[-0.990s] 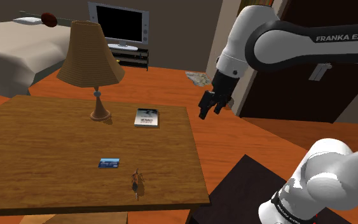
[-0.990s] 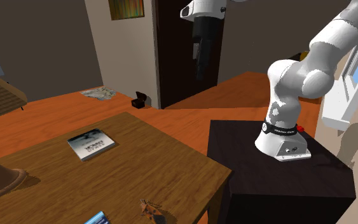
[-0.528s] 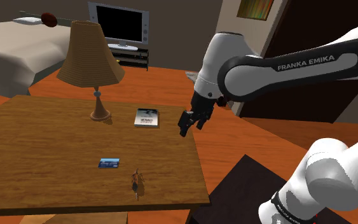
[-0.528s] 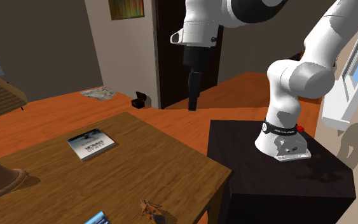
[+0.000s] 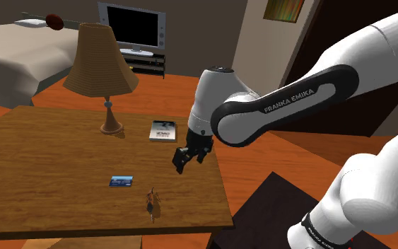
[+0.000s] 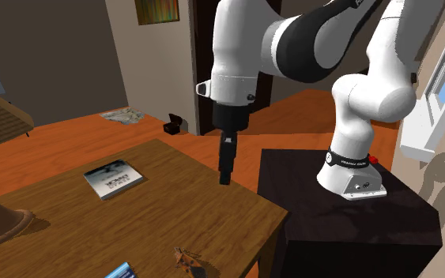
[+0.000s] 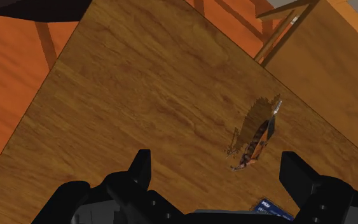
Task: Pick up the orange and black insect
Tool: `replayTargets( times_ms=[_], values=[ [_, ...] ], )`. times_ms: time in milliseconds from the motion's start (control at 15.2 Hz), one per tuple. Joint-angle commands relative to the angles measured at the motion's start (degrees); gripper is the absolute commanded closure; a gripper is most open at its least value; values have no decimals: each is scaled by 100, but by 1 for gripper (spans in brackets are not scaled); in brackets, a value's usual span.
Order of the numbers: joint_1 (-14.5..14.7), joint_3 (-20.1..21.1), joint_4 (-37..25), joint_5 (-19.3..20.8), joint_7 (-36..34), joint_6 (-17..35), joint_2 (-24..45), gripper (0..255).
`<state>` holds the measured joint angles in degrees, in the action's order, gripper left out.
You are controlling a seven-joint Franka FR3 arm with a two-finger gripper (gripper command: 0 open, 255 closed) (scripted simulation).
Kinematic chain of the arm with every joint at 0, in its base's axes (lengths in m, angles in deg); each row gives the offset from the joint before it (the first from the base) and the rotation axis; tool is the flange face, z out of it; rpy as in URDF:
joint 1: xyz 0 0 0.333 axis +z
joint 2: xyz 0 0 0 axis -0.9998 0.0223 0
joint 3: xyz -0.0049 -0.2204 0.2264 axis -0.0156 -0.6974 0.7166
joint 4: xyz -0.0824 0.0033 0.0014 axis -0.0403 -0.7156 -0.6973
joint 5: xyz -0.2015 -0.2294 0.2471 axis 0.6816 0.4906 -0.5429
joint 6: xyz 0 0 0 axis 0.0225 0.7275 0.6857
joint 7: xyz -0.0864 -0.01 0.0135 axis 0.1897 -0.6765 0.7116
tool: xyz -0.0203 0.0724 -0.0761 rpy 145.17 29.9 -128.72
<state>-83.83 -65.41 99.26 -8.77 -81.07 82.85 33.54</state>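
Four items L to R on table [image 5: 42, 152]: lamp [image 5: 104, 71], card [image 5: 121, 181], insect [image 5: 151, 202] near front edge just beside card, book [image 5: 163, 131] further back. Gripper [image 5: 179, 167] rightmost, above table w/ fingers [image 7: 140, 167] spread, empty.

White rounded arm [image 5: 222, 95] — dark grey joints, "FRANKA EMIKA" lettering — and a black 2-finger hand [image 5: 180, 166].

Bedroom of a home: a made bed [image 5: 10, 56] with a pillow [image 5: 30, 22] stands near a television [image 5: 132, 25] on a low stand. A shaded lamp [image 5: 100, 62] sits on a wooden table [image 5: 42, 152] above an orange floor [image 6: 62, 138], and a framed picture [image 6: 157, 10] hangs on the wall.
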Motion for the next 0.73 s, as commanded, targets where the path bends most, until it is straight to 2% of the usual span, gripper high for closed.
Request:
replayTargets(
  times_ms=[0, 330, 660],
  values=[
    [-15, 162, -169, 245, -303, 311, 498, 0],
    [108, 330, -686, 1160, -1236, 873, 1720, 0],
    [590, 76, -1405, 2103, -2131, 1178, 2922, 0]
  ],
)
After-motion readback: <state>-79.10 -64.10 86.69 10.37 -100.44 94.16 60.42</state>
